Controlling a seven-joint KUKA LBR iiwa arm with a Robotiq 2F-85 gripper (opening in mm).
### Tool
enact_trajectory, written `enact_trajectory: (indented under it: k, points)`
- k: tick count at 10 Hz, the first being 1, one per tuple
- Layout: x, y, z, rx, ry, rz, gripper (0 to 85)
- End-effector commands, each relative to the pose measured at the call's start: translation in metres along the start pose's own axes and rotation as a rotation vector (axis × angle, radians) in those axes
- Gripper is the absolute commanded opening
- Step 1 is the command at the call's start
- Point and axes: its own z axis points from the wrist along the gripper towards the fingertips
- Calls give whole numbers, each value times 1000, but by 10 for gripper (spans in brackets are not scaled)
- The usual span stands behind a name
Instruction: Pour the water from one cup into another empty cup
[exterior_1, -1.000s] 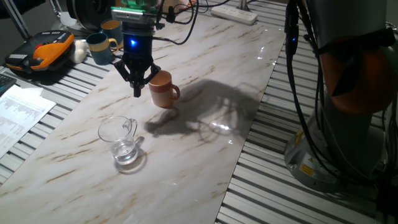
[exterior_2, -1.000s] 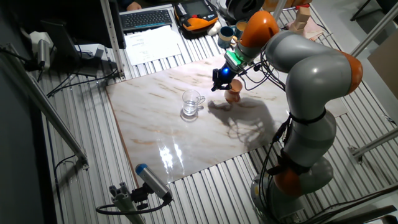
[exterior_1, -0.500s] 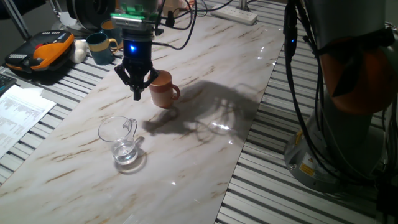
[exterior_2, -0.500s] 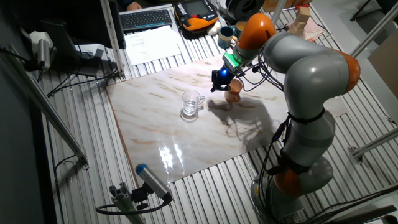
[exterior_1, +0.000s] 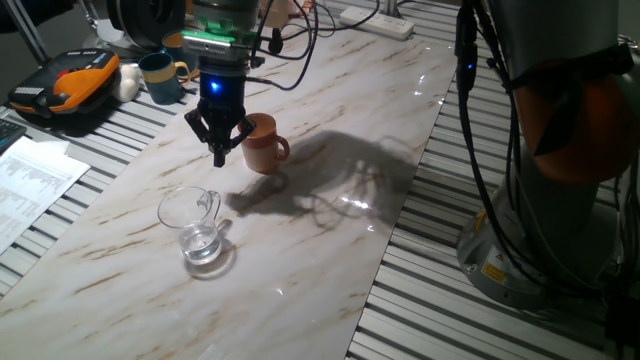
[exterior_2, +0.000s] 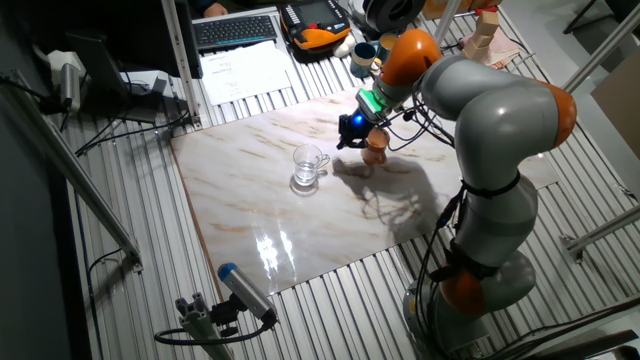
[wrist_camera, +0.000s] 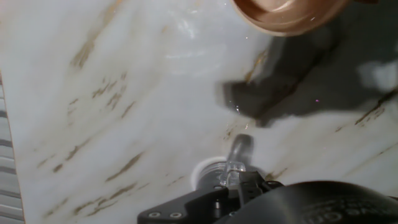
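Marble tabletop (exterior_1: 330, 130), pour not yet begun: my gripper (exterior_1: 220, 152), fingers together and empty, hung between the glass mug (exterior_1: 195, 228), water (exterior_1: 202, 246) inside, and the terracotta mug (exterior_1: 262, 143).

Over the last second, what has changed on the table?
Only the hand moved: it drifted a little lower, staying above the marble beside the terracotta mug. It took hold of nothing. The glass mug with its water stands where it was, untouched, and the terracotta mug has not shifted either.
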Motion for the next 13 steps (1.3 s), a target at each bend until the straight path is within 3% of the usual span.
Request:
enact_trajectory:
  k: [1, 3, 5, 7, 9, 11, 13]
  points:
    - [0, 0, -1, 15, -5, -3, 0]
    - [0, 2, 6, 26, -17, 2, 0]
    - [1, 2, 12, 12, -23, 9, 0]
    - [2, 3, 17, -41, -14, 38, 0]
    - [6, 2, 25, -60, -16, 53, 0]
    - [4, 0, 29, -92, 4, 67, 0]
    - [-1, -3, 33, -91, 6, 63, 0]
